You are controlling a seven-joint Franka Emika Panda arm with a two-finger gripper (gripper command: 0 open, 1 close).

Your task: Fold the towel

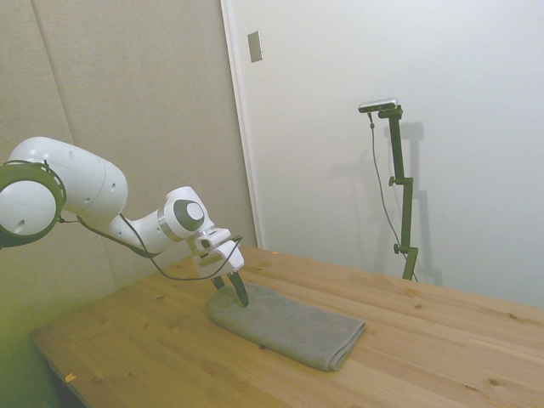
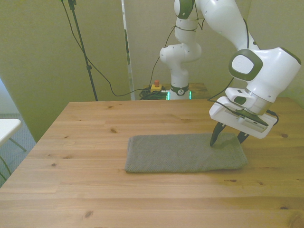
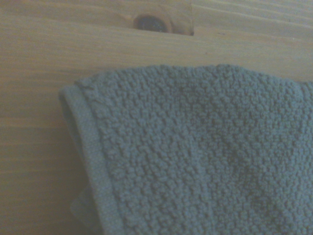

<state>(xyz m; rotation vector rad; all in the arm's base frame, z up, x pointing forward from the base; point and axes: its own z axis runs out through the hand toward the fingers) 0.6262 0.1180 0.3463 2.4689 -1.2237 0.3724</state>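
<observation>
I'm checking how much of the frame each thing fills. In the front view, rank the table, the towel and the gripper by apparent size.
1. table
2. towel
3. gripper, though it sits nearer the camera than the towel's far edge, so it may look larger than it is.
</observation>
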